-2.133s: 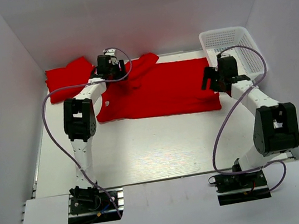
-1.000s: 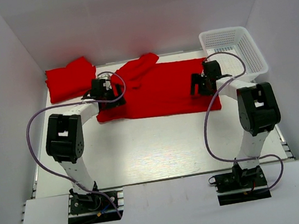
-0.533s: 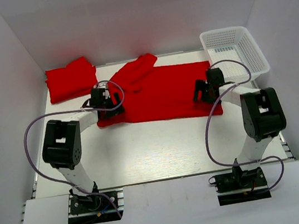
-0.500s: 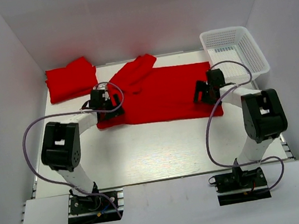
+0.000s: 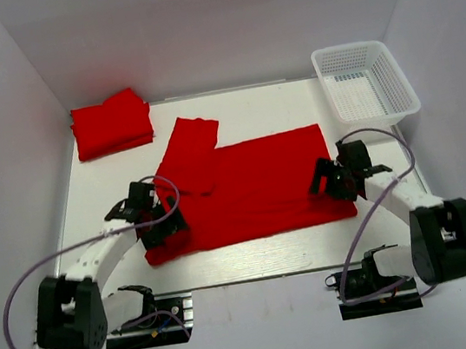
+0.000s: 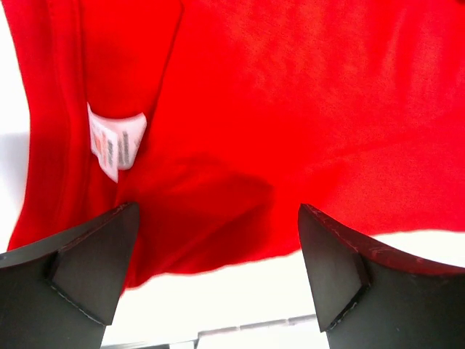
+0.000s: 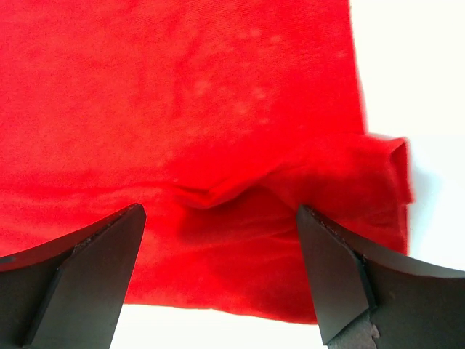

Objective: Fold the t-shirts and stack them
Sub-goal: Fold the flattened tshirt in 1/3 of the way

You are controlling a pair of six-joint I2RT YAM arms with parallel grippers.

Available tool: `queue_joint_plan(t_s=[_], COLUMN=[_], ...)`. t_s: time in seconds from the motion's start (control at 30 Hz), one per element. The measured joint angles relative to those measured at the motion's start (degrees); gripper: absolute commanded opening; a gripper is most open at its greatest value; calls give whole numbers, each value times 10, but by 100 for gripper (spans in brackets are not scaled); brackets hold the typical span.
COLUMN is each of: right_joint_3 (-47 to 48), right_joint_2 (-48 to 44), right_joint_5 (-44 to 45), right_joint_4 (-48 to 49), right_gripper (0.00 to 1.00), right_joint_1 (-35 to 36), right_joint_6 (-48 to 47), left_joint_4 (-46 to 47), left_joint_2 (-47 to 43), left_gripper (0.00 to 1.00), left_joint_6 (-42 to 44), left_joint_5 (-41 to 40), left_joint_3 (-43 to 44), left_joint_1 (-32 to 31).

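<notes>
One red t-shirt [image 5: 257, 188] lies spread flat across the middle of the table, one sleeve [image 5: 188, 153] turned over its back left part. Its white neck label [image 6: 115, 142] shows in the left wrist view. A second t-shirt [image 5: 111, 122] sits folded at the back left corner. My left gripper [image 5: 154, 220] hovers open over the spread shirt's near left corner [image 6: 218, 218], nothing between its fingers. My right gripper [image 5: 330, 179] is open over the rumpled near right corner [image 7: 219, 212], holding nothing.
A white mesh basket [image 5: 366, 83] stands at the back right, beyond the right arm. White walls close in the table on three sides. Bare tabletop [image 5: 254, 255] runs between the shirt's near hem and the arm bases.
Both arms have drawn back toward the near edge. The spread shirt now lies nearer the front, flatter, with its sleeve laid flat. Both grippers stayed open.
</notes>
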Motion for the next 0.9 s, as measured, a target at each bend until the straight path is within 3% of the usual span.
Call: queue_joint_plan(t_s=[0.17, 0.33, 0.67, 0.9], right_joint_3=[-9, 19, 35, 54], right_joint_2=[-59, -69, -44, -27], right_joint_5=[-41, -55, -58, -52], right_joint_4=[-10, 15, 45, 44], right_gripper=[90, 90, 90, 90], right_joint_1=[4, 5, 5, 3], right_joint_6=[-28, -49, -57, -57], left_joint_4=[-48, 16, 127, 163], left_joint_2=[-81, -68, 156, 235], left_gripper=[100, 100, 100, 100], left_joint_6=[-2, 9, 36, 52], left_joint_5=[8, 28, 82, 76], left_joint_3=[31, 80, 128, 180], left_joint_1=[-2, -2, -2, -2])
